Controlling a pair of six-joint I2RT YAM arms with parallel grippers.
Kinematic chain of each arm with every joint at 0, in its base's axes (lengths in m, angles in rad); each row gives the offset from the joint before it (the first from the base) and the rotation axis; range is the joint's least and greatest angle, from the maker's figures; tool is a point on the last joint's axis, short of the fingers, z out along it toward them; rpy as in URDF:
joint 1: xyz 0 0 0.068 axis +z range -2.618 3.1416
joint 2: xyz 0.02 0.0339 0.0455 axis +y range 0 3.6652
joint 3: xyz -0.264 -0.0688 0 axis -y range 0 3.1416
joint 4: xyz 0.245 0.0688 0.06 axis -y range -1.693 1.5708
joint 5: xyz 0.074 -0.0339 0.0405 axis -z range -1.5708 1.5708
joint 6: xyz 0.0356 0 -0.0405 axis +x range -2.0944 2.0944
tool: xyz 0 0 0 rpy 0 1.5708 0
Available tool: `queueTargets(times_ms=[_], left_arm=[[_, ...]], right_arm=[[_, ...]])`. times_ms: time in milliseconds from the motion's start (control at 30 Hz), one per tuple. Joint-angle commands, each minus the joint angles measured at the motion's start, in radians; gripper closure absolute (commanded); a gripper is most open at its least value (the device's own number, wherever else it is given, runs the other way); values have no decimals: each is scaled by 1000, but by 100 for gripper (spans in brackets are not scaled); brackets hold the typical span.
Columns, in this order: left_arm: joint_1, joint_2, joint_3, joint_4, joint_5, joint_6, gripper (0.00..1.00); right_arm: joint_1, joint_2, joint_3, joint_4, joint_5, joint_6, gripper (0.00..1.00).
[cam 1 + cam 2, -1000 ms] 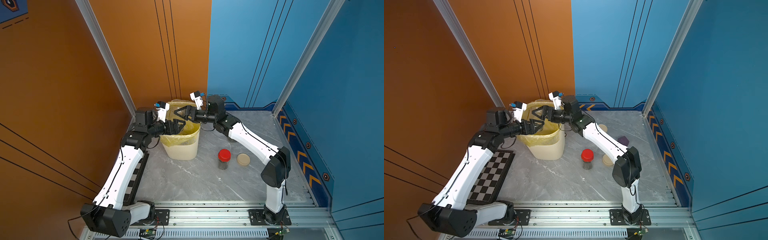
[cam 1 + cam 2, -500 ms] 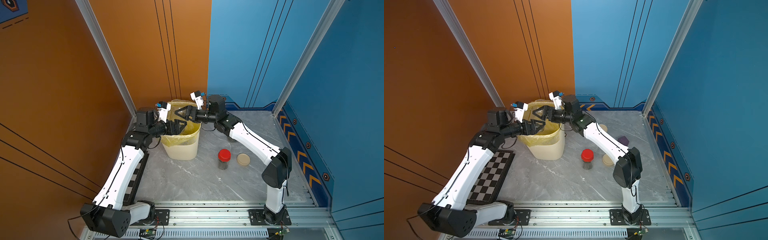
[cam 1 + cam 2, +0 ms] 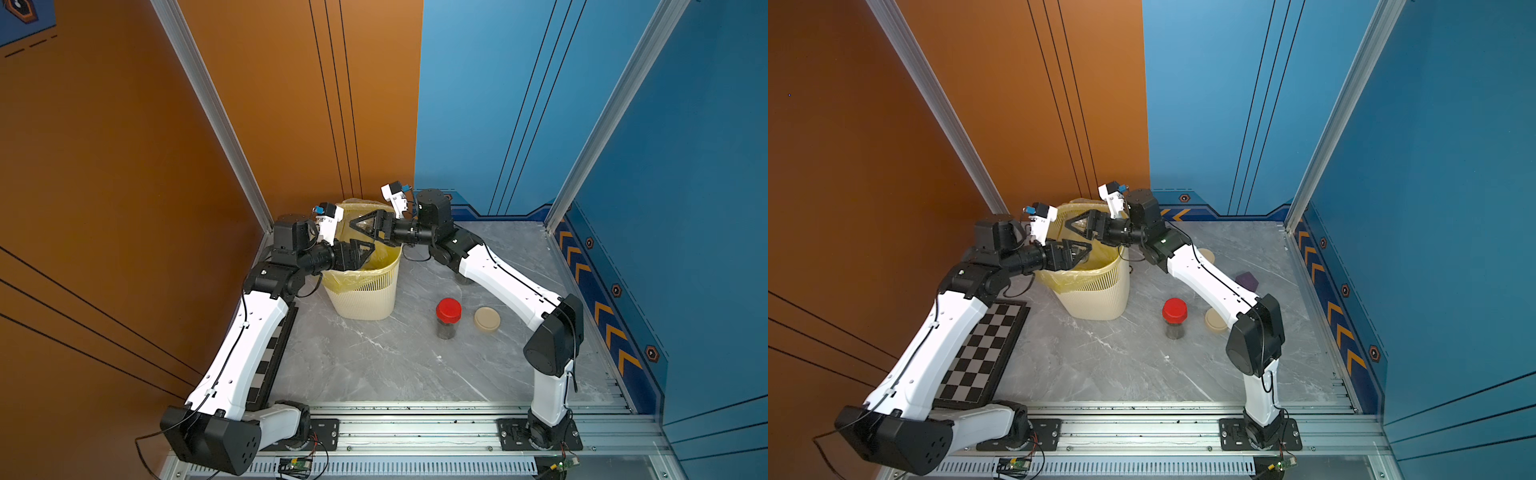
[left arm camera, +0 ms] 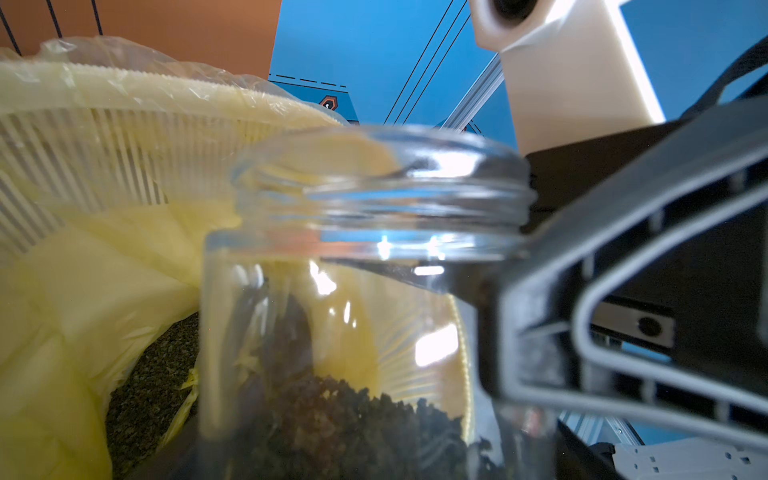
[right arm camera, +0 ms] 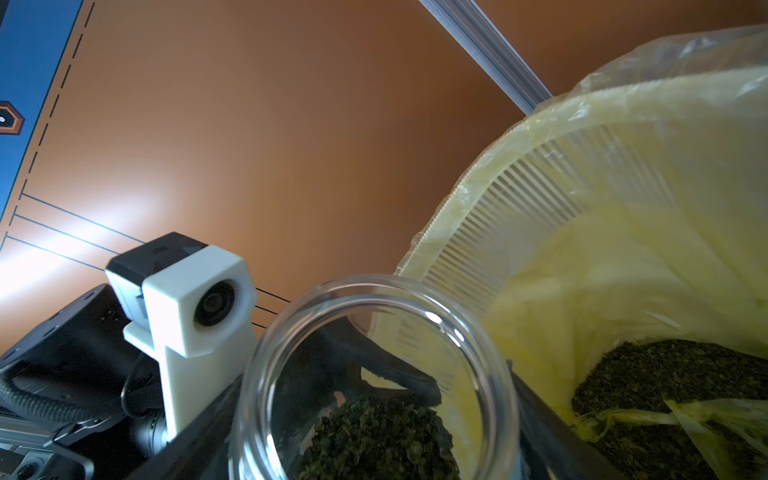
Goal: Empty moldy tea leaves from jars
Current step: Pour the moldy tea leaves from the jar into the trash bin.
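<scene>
1 open jar (image 4: 374, 249), tea leaves (image 4: 353, 415) at its bottom: was gripped by left pincer (image 3: 368, 253) over the bin (image 3: 365, 297). Right pincer (image 3: 357, 226): jaws flanked that jar; grip could not be told. 1 red-lidded jar (image 3: 448, 318) stood well apart.

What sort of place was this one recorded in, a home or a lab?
Most likely a purpose-built robot test booth, not a home: plain orange and blue panel walls, an aluminium mounting rail along the front edge, and a checkerboard lying flat at one side.
</scene>
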Motion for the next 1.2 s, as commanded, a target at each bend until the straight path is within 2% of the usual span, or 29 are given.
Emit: queueTargets(times_ms=[0,67,367,600,900,1067,1167], left_arm=[[-6,-44,-2,74,38,70,6],[-8,-51,-9,74,39,104,0],[-32,-112,-106,116,-27,222,2],[-74,-187,-267,356,-167,239,2],[-148,-208,-403,600,-386,298,2],[-163,-224,-466,724,-456,305,2],[-162,-222,-467,746,-456,294,2]], right_arm=[[-1,-18,38,16,-6,27,40],[-5,-14,56,16,-4,52,41],[-20,2,100,32,-6,162,43],[-21,15,118,83,-18,293,43],[-14,5,87,74,-3,334,44],[-14,-1,66,76,3,351,44],[-17,0,66,66,5,351,44]])
